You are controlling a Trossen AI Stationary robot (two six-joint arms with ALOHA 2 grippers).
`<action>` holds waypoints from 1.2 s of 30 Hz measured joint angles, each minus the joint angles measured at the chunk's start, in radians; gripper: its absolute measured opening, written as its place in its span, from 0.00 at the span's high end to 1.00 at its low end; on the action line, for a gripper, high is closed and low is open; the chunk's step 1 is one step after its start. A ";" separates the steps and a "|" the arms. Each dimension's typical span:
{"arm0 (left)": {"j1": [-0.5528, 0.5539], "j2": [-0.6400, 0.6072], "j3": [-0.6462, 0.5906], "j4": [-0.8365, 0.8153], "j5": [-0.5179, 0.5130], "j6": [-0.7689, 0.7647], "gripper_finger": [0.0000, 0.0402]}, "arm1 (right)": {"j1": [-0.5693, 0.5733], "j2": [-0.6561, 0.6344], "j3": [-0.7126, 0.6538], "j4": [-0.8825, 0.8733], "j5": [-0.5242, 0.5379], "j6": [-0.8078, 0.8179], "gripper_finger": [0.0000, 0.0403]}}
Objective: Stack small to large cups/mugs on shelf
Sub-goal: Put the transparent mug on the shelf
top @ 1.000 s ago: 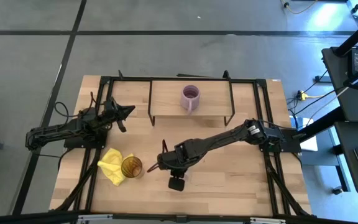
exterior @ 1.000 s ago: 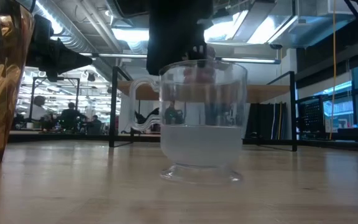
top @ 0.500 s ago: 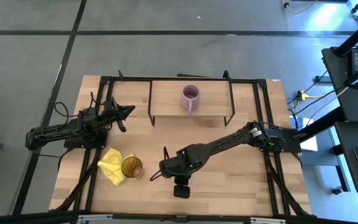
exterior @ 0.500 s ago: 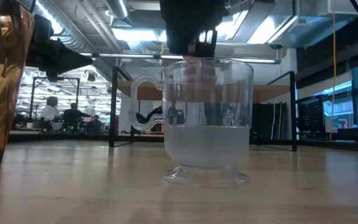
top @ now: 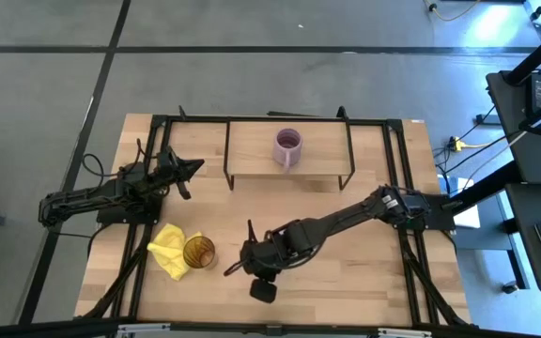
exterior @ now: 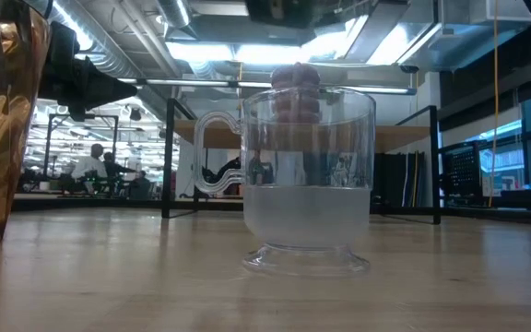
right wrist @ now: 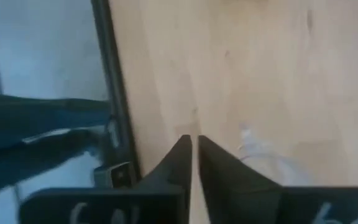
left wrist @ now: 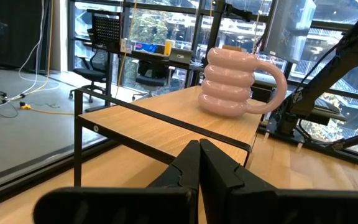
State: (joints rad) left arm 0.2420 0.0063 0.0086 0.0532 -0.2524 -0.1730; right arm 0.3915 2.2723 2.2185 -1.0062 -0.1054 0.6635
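The clear glass cup [exterior: 307,180] stands on its foot on the table near the near edge, its handle [exterior: 212,152] toward the low view's left. In the high view my right arm hides it. My right gripper [right wrist: 194,146] is slightly open and hangs above the cup [top: 255,266], touching nothing. The purple mug [top: 287,145] stands upright on the shelf [top: 252,155] and also shows in the left wrist view [left wrist: 232,84]. The amber tumbler [top: 198,252] stands on the table. My left gripper [top: 192,169] is shut in the air left of the shelf.
A yellow cloth [top: 169,249] lies against the tumbler's left side. The shelf's black wire legs [top: 228,174] stand between my left gripper and the mug. The table's black frame bar [right wrist: 107,74] runs close to my right gripper at the near edge.
My right gripper has moved toward the table's near edge and slightly left, and has risen from the cup's rim out of the low view's top. The clear cup slid a little toward the near edge early on, then stood still.
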 joint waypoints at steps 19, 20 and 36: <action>0.000 0.000 0.000 0.000 0.000 0.000 1.00 | -0.005 0.002 -0.085 -0.083 -0.043 -0.095 0.71; 0.000 0.000 0.000 0.000 0.000 0.000 1.00 | 0.000 0.003 -0.097 -0.088 -0.044 -0.089 0.74; 0.000 0.000 0.000 0.000 0.000 0.000 1.00 | 0.092 0.005 -0.098 -0.114 0.066 -0.013 0.81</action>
State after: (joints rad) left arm 0.2418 0.0063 0.0086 0.0528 -0.2527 -0.1729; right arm 0.4836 2.2772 2.1201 -1.1198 -0.0394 0.6507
